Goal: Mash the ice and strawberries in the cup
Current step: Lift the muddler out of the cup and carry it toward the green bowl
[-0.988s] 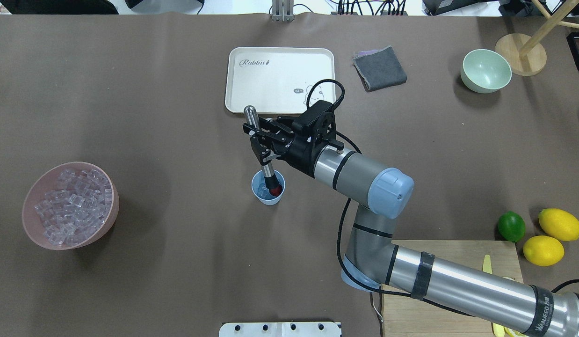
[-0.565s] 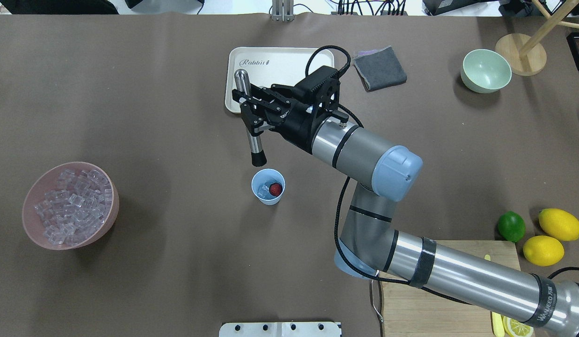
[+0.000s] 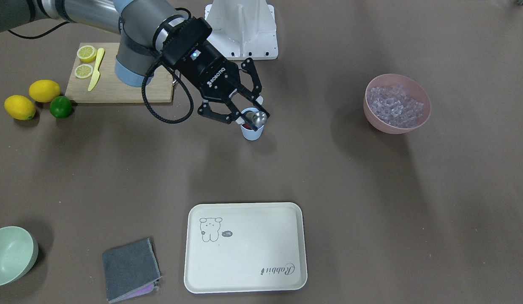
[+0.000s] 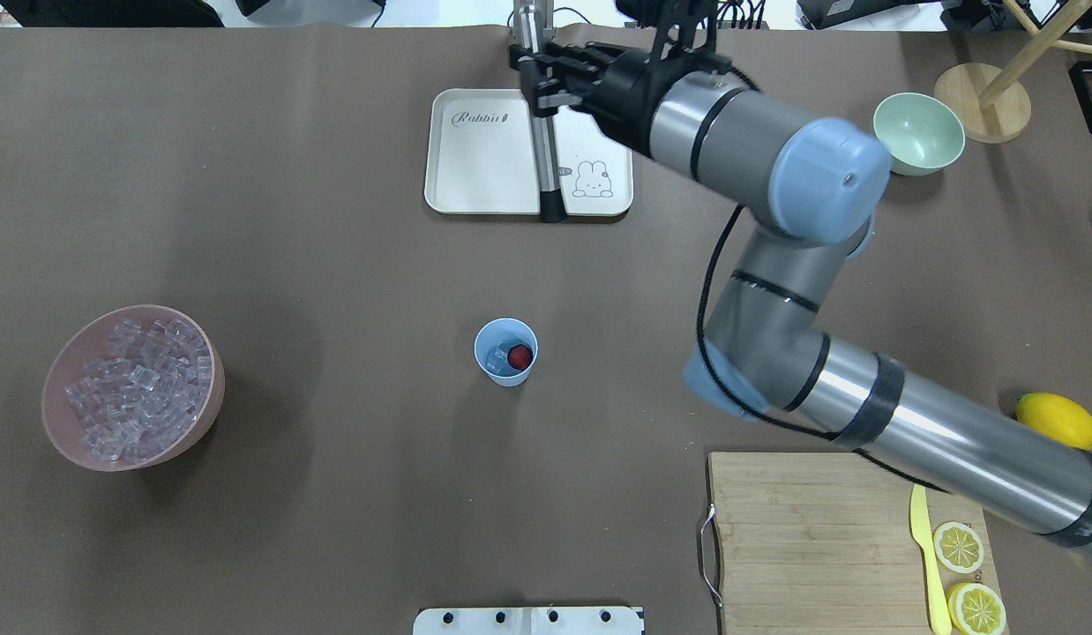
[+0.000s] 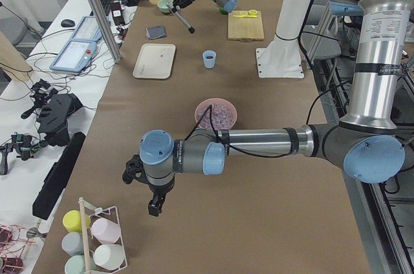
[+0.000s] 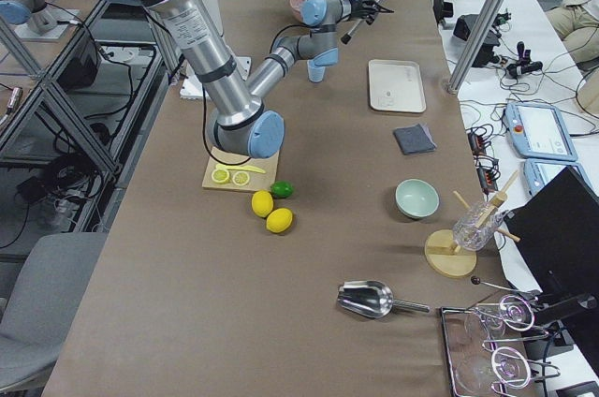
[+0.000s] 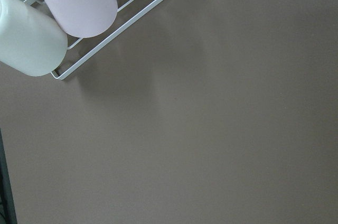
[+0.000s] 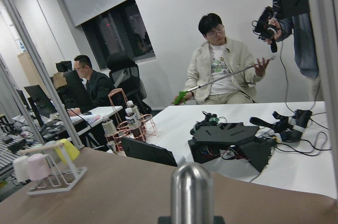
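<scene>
Brown desk [image 4: 334, 220], muddler [image 4: 547, 150] hanging high above it.
I'm clenching it in my right fingers [image 3: 257, 95]; strawberry [image 4: 519, 355] and ice [image 4: 497, 358] are sitting in the cup [image 4: 509, 380]; left fingers [image 5: 152, 207], empty; open or shut, can't tell.

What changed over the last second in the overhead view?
The right pincer, still shut on the muddler, lifted it out of the cup and carried it away from the robot, over the tray. The cup, its strawberry and ice, and the pink bowl stayed put.
</scene>
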Tool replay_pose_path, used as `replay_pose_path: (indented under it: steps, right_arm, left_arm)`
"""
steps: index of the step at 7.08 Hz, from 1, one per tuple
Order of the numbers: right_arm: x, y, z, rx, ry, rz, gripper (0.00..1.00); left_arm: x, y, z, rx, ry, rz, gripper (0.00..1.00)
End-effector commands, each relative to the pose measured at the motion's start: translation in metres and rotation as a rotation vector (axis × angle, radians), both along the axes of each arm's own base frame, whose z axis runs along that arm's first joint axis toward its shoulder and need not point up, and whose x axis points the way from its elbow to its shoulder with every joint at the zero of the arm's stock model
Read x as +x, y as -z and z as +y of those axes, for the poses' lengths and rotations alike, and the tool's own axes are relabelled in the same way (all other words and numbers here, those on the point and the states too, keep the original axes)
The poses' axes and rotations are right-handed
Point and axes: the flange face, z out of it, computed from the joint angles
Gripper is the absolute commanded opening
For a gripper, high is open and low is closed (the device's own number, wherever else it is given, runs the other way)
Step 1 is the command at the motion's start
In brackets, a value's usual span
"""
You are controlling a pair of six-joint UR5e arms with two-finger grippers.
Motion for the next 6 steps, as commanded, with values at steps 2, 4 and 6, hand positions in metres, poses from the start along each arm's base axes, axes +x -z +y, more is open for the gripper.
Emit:
replay_pose_path:
  steps: [2, 4, 6]
  right_arm:
    - [0.145, -0.163, -0.082, -0.417, 0.074, 0.308, 0.00]
    - [0.197, -0.253, -0.084, -0.628, 0.162, 0.499, 0.00]
    - [0.204, -0.308, -0.082, -0.859, 0.251, 0.663, 0.00]
  left_arm:
    - [0.000, 0.010, -0.007, 0.093, -0.004, -0.014, 0.98]
    - [0.000, 0.010, -0.005, 0.125, -0.004, -0.022, 0.98]
    - [0.003, 0.012, -0.007, 0.153, -0.010, -0.022, 0.98]
